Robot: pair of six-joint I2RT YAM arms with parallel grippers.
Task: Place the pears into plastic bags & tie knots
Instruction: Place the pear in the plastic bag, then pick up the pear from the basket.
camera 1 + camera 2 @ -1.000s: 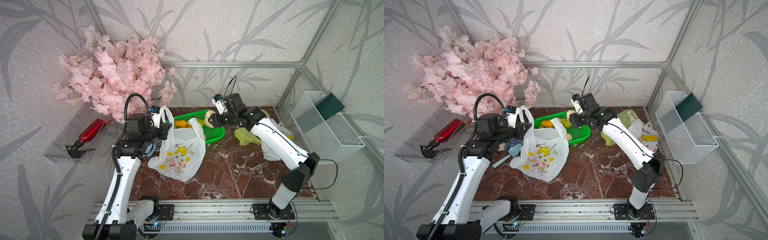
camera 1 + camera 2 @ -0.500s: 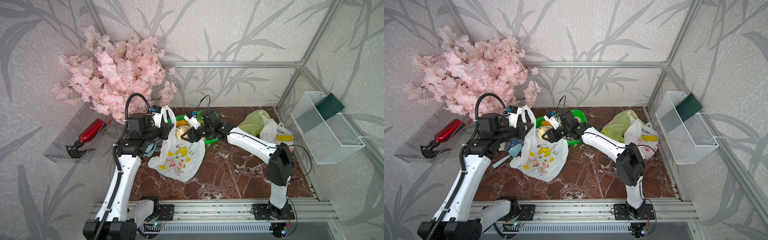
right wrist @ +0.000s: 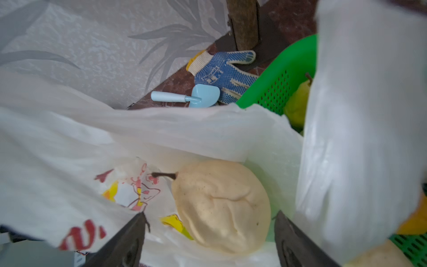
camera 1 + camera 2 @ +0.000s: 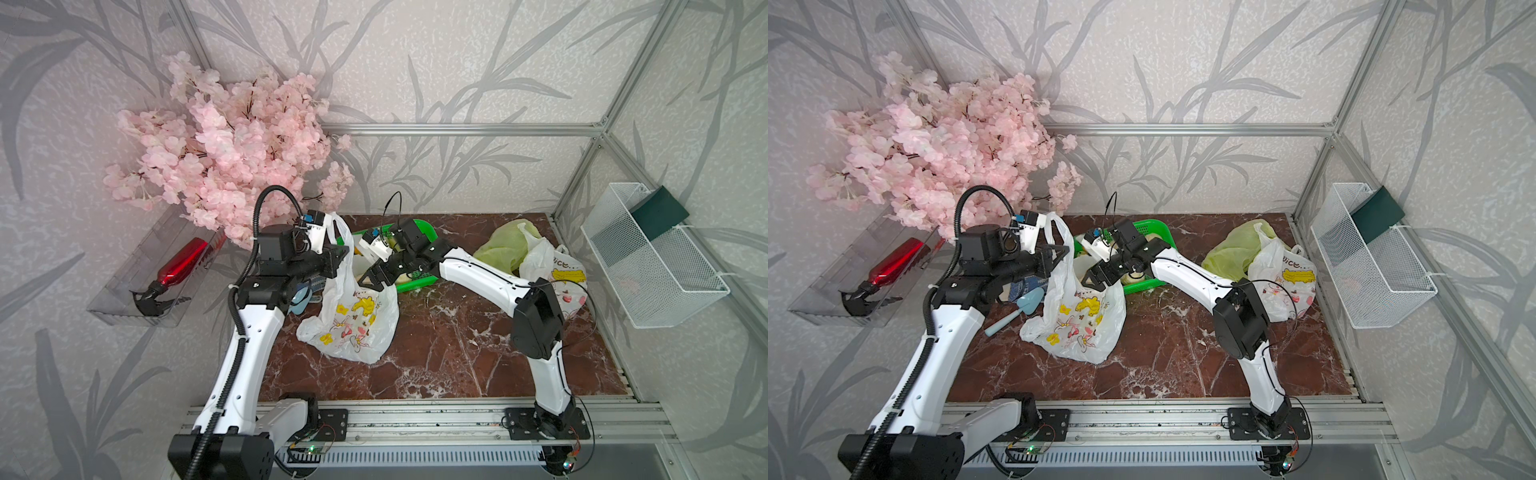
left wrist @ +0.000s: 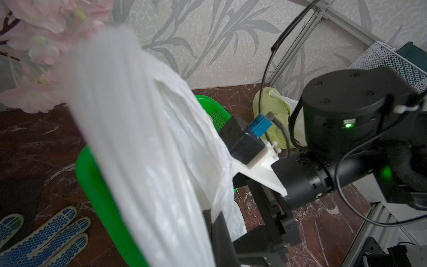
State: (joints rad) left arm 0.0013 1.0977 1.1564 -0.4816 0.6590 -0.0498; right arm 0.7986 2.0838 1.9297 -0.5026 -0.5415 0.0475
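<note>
A white plastic bag with cartoon prints stands on the marble table. My left gripper is shut on its handle and holds the mouth up. Over that mouth, my right gripper is open. A cream pear lies loose inside the bag between the spread fingers. More pears stay in the green mesh basket, among them a green one. At the back right sit a yellow-green bag and another white bag, both filled. I cannot make out any knots.
A blue dotted glove and a light blue scoop lie left of the bag. Pink blossoms overhang the back left corner. A clear tray with a red bottle hangs on the left wall, a white wire basket on the right.
My right arm swung from the basket to the bag's mouth with the cream pear, then opened. The pear now lies in the bag. The left arm held still.
</note>
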